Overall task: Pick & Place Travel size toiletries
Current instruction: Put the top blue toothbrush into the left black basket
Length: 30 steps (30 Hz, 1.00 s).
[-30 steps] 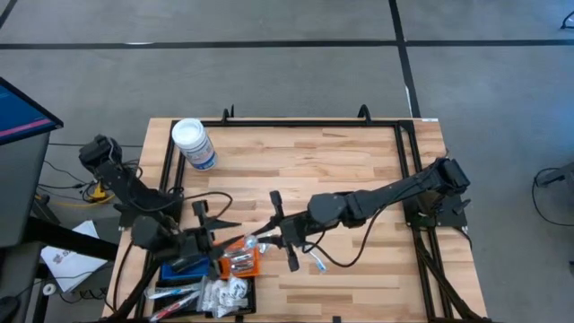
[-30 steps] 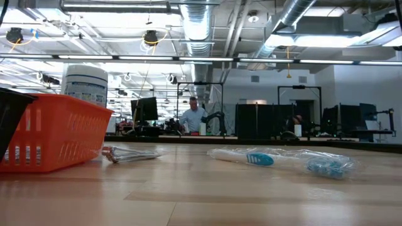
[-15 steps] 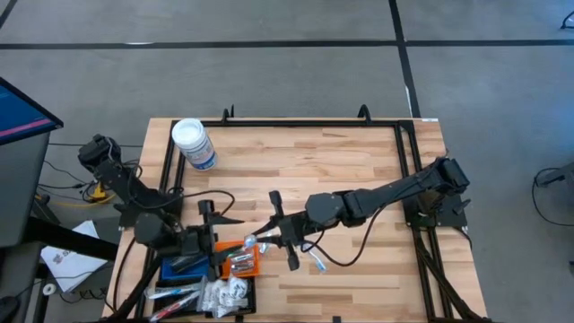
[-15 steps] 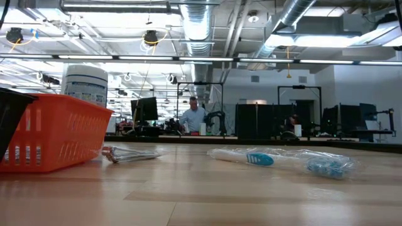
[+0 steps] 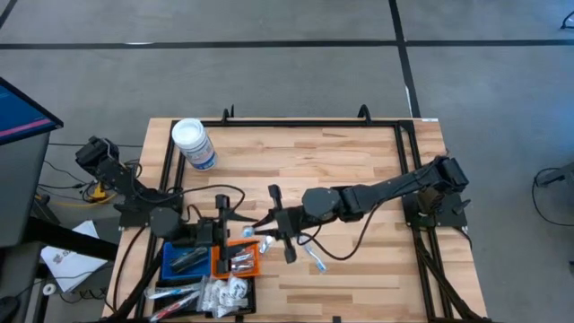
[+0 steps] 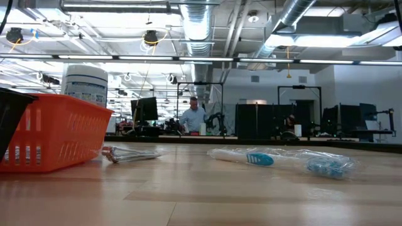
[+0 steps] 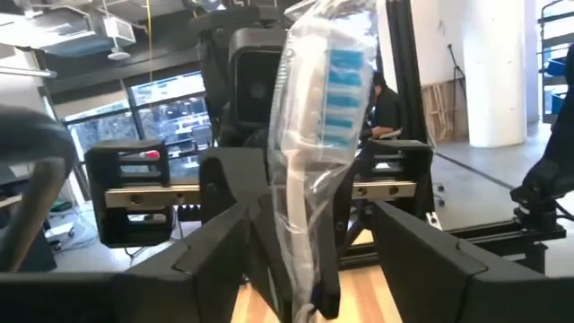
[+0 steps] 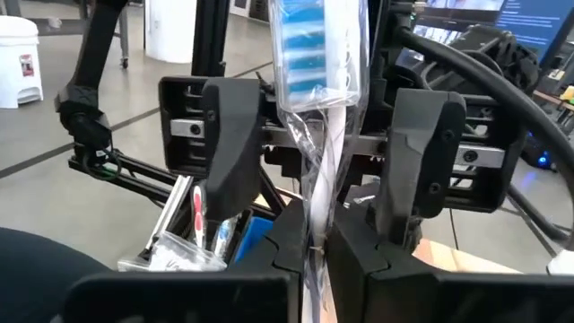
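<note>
Pinching clear-wrapped blue-bristled toothbrush [image 8: 316, 81] — right tool [image 8: 316, 235] clamped, left tool [image 7: 309, 238] wide.

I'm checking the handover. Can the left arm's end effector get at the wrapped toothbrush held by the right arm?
Probably yes. The left end effector stands open with the clear-wrapped blue-and-white toothbrush between its fingers, nothing blocking it; the right end effector is shut on the handle.
</note>
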Each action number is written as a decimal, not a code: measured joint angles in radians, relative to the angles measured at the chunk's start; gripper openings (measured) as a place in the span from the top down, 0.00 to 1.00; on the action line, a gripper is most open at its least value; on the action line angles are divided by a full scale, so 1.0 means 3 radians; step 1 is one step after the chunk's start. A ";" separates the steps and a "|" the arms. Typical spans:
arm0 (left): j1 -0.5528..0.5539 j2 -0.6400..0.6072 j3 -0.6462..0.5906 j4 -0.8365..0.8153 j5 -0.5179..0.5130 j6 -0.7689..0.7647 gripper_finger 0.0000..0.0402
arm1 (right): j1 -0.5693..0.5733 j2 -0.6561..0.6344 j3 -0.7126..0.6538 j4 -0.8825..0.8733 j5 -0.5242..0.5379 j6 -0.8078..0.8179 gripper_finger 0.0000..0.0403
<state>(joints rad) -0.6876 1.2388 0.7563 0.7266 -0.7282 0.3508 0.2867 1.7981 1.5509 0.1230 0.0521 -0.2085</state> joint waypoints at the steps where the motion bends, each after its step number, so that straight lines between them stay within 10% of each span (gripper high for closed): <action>1: -0.0008 0.0000 0.0000 -0.0002 0.0002 0.0001 0.46 | 0.0000 0.0000 0.0000 -0.0002 0.0001 0.0000 0.95; 19: -0.0043 -0.0001 -0.0001 0.0012 -0.0015 0.0039 0.96 | 0.0000 0.0000 0.0000 -0.0111 0.0000 -0.0027 0.95; 30: -0.0098 -0.0001 -0.0001 -0.0008 0.0009 0.0126 0.98 | -0.0001 0.0000 0.0000 -0.0185 0.0004 -0.0025 0.73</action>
<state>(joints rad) -0.7170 1.2385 0.7559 0.7242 -0.7255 0.3886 0.2863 1.7981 1.5509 0.0674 0.0532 -0.2161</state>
